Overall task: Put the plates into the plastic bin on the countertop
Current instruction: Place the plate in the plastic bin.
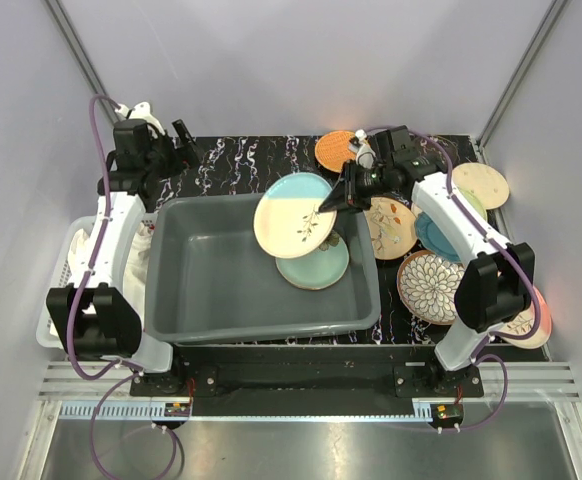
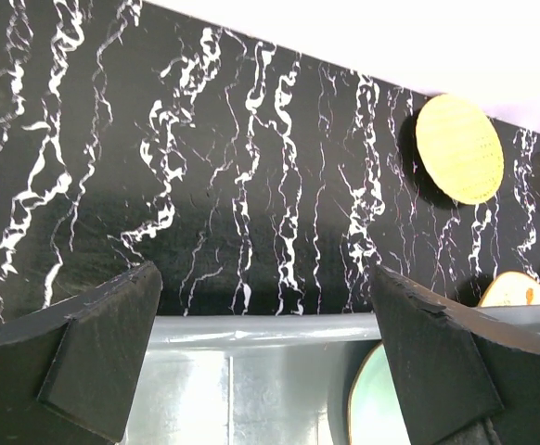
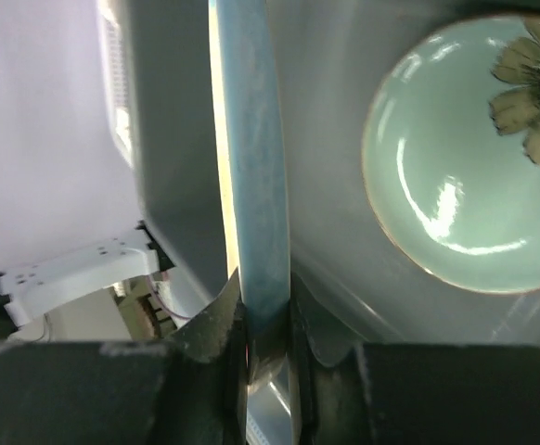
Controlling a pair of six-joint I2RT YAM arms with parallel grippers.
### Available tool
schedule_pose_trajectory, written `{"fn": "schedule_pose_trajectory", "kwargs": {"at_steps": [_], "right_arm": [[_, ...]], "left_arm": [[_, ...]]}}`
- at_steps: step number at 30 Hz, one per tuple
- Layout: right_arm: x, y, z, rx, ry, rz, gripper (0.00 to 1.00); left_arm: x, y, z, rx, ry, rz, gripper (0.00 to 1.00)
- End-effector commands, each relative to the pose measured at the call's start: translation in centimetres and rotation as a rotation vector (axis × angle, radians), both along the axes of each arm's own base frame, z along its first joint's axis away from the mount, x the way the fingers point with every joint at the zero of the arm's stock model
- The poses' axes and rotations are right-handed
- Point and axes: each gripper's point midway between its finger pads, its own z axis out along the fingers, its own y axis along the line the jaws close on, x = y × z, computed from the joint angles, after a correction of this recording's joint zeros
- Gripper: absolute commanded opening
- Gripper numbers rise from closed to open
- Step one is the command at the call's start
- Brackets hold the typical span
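On the countertop (image 1: 231,160) sits the grey bin (image 1: 201,275), a cream-and-blue plate (image 1: 293,213) held above it by its edge in the clenched right gripper (image 1: 329,203), a teal plate (image 1: 316,268) flat on its floor, and the left gripper (image 2: 265,343) spread wide near its far rim.

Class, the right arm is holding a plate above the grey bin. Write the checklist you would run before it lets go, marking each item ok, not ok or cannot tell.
1. Right gripper has its fingers shut on the rim of the cream-and-blue plate: ok.
2. That plate is wholly inside the rim of the bin: cannot tell; from above its far edge overlaps the far rim.
3. The bin has bare floor left of the teal plate: ok.
4. Left gripper is open, off by the bin's far left corner, away from the drop: ok.
5. Gap between the two plates: cannot tell.
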Motion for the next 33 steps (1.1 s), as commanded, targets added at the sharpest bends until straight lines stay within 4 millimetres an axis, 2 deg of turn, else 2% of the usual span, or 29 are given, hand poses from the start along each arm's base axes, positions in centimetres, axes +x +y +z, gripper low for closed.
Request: {"fn": "schedule_pose_trajectory", "kwargs": {"at_steps": [1, 5, 12, 16, 24, 27, 28, 29, 33], "right_arm": [[-3.5, -1.2, 1.1, -0.075, -0.046, 0.075, 0.0], [-3.7, -2.0, -1.0, -0.154, -0.015, 0.046, 0.0], [-2.3, -3.3, -4.8, -0.279, 0.014, -0.027, 0.0], [-1.6, -3.2, -6.5, -0.287, 0.02, -0.041, 0.0], [-0.4, -2.7, -8.8, -0.277, 0.033, -0.06, 0.0], [-0.6, -2.9, -10.1, -0.296, 0.065, -0.061, 0.0], [-1.1, -3.2, -11.0, -0.32, 0.103, -0.07, 0.07], [-1.4, -3.4, -11.5, -0.328, 0.115, -0.07, 0.08], [-2.3, -4.0, -12.2, -0.362, 0.138, -0.08, 0.22]], "left_arm": [[-0.3, -0.6, 2.3, -0.027, -0.077, -0.019, 0.99], [-0.5, -0.9, 2.6, -0.019, -0.088, -0.025, 0.99], [-0.6, -1.0, 2.9, -0.014, -0.095, -0.032, 0.99], [-0.6, -0.9, 3.3, -0.003, -0.106, -0.03, 0.99], [-0.6, -0.7, 4.0, 0.008, -0.119, -0.027, 0.99], [-0.6, -0.8, 3.8, 0.006, -0.115, -0.029, 0.99], [-0.7, -0.8, 3.6, 0.005, -0.112, -0.03, 0.99], [-0.7, -0.8, 3.7, 0.004, -0.111, -0.028, 0.99], [-0.8, -0.8, 3.4, 0.005, -0.107, -0.028, 0.99]]}}
